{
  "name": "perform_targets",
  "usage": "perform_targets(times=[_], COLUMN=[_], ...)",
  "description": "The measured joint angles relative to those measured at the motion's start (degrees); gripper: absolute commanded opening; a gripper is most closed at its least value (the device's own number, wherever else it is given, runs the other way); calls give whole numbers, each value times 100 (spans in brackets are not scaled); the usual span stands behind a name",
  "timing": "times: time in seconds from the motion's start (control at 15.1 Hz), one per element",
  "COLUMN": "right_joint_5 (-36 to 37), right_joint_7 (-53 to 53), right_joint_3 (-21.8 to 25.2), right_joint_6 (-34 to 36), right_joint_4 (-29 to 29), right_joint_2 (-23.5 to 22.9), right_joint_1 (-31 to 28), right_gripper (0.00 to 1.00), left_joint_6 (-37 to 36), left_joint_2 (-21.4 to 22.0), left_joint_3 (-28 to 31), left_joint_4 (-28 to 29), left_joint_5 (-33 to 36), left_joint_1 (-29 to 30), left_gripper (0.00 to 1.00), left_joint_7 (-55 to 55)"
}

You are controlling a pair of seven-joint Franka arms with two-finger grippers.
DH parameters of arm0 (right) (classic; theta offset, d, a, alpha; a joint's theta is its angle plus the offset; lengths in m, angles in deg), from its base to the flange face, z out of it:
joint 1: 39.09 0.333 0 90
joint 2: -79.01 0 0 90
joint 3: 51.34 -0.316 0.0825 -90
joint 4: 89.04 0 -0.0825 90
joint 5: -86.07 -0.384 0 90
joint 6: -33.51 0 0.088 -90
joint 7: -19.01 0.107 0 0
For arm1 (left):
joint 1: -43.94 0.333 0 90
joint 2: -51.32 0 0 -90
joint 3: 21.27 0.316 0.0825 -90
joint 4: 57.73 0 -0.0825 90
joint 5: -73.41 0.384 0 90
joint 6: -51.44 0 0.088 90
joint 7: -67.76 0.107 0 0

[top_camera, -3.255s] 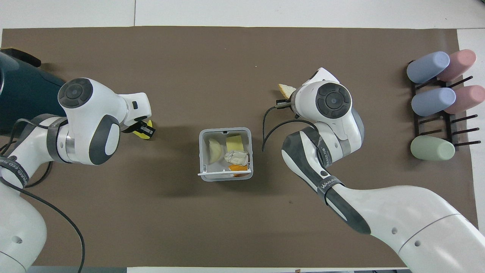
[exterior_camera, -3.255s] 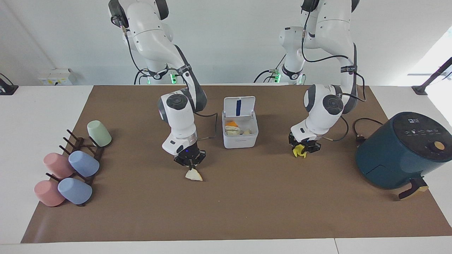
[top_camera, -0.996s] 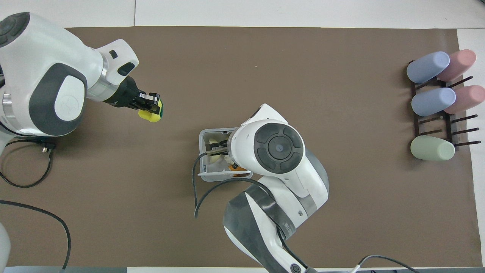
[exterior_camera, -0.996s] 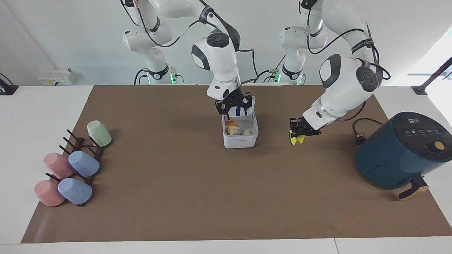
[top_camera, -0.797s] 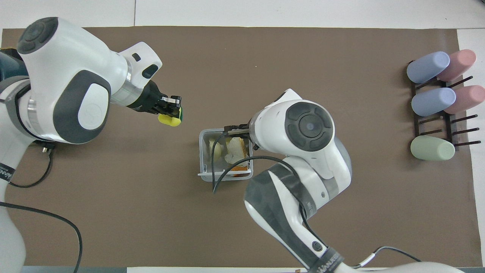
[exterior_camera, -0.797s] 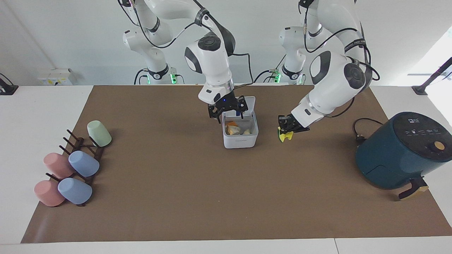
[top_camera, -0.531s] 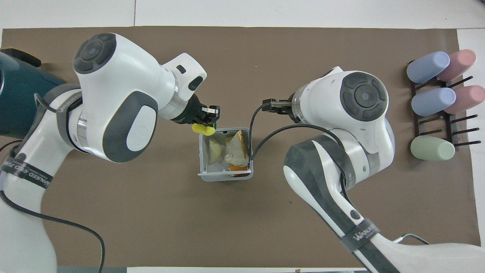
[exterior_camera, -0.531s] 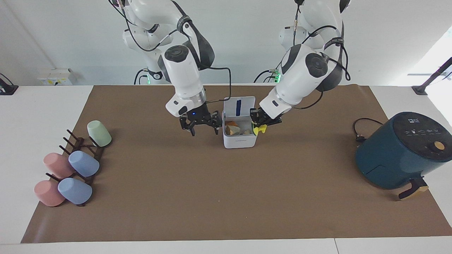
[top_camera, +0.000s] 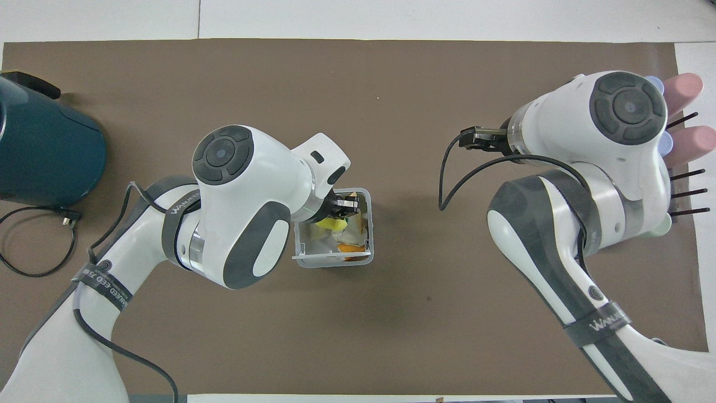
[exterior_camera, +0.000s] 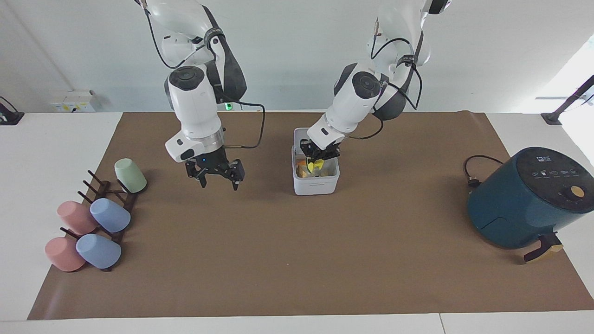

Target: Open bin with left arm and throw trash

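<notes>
The white bin [exterior_camera: 315,185] stands on the brown mat with its lid up; in the overhead view the bin [top_camera: 370,238] is partly under my left arm. My left gripper [exterior_camera: 319,157] is shut on the bright yellow chunk [exterior_camera: 318,165] and holds it just over the bin's opening; the left gripper [top_camera: 342,206] and the chunk [top_camera: 330,224] show from above too. A cream wedge [top_camera: 358,202], off-white scraps and an orange piece [top_camera: 349,248] lie in the bin. My right gripper [exterior_camera: 216,175] is open and empty over the mat between bin and cups; from above the right gripper [top_camera: 474,138] shows too.
A dark-teal air fryer [exterior_camera: 524,199] stands at the left arm's end, its cable [exterior_camera: 473,171] on the mat beside it. A rack of pastel cups [exterior_camera: 93,218] lies at the right arm's end, partly under my right arm in the overhead view [top_camera: 685,87].
My right gripper carried the cream wedge to the bin, let it go and moved off toward the cups, open. My left gripper lifted the yellow chunk and brought it over the bin.
</notes>
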Motion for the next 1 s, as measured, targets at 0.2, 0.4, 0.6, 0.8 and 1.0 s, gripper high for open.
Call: perform_targets(times=[0.2, 0.4, 0.6, 0.8, 1.0], right_joint_5=[1, 1, -4, -9, -220], right_joint_7=[-311, -721, -1010, -1032, -1032], right_joint_3=[-1, -1, 2, -13, -13], right_joint_6=[514, 1080, 1760, 2362, 2955], right_joint_4=[74, 295, 775, 1250, 1683], right_joint_2=[365, 646, 705, 694, 679], right_joint_1=[-93, -259, -402, -405, -412], right_gripper=[100, 100, 100, 100, 100], left_joint_6=[2, 3, -36, -743, -1756], left_joint_2=[149, 241, 295, 369, 497], left_joint_3=[-2, -7, 26, 143, 193], left_joint_4=[261, 390, 343, -228, -1007], left_joint_5=[0, 0, 0, 133, 742], left_joint_1=[7, 5, 32, 410, 1181], left_gripper=[100, 100, 100, 100, 100], left_joint_7=[65, 79, 79, 92, 148])
